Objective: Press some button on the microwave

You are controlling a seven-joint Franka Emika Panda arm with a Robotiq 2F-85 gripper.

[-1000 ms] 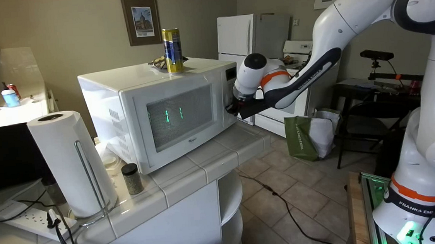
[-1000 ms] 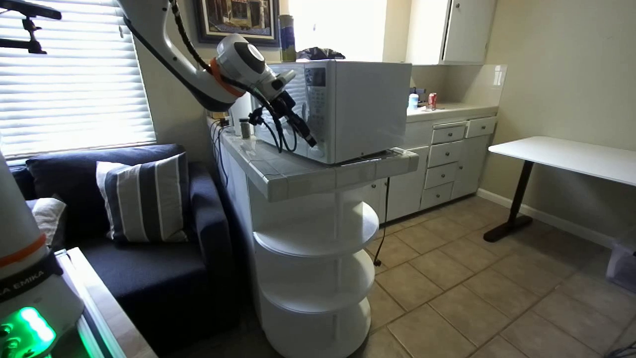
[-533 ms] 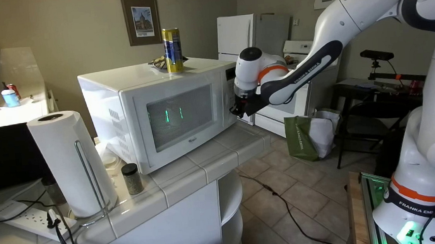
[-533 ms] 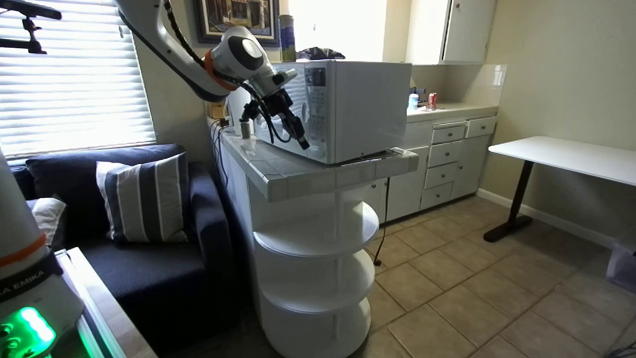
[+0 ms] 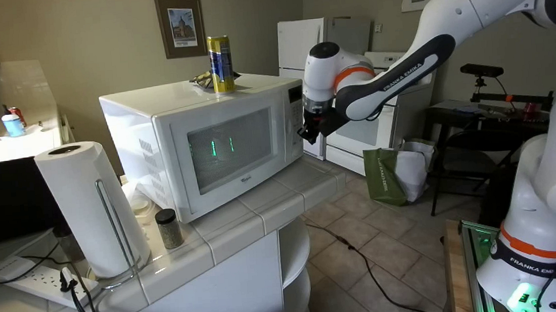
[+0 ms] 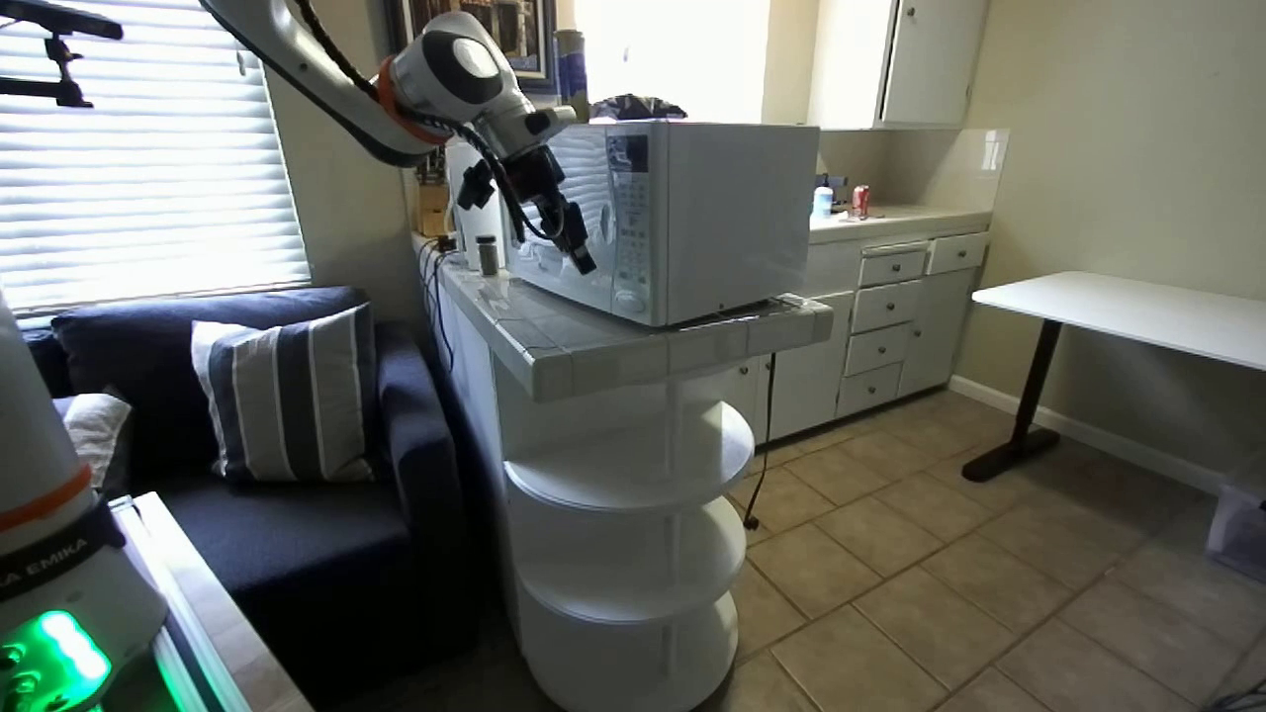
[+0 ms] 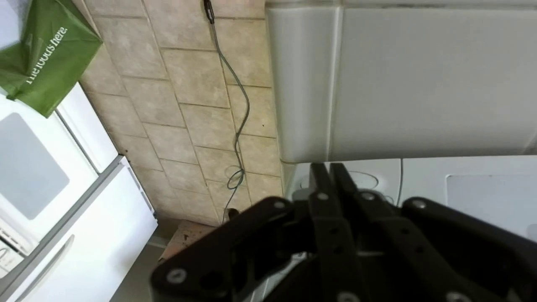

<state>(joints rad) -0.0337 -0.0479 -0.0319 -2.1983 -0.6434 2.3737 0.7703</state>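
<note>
- Desk [image 5: 237,242]: tiled, its surface glossy and probably slick, so a firm push might slide what stands on it.
- Microwave [image 6: 692,222]: on the desk, close to one end, with its door [image 5: 233,149] closed. A jolt from a heavy push could topple the tall can [image 5: 222,66] standing on top.
- Control strip [image 6: 631,229]: the place to press, on the microwave's front beside the door. Its keys [image 6: 633,198] look small and tightly set, so loose aim would likely land on a neighbour or between two.
- Hand [image 7: 328,167]: angled downward in front of the microwave, seemingly clear of the control strip, though the gap is hard to judge. At this slant it could skid down the smooth face instead of pressing anything in.
- Fingertips [image 7: 319,168]: drawn together, at most a thin slit between them, holding nothing. Used as a pair, they may be too blunt for a single key.
</note>
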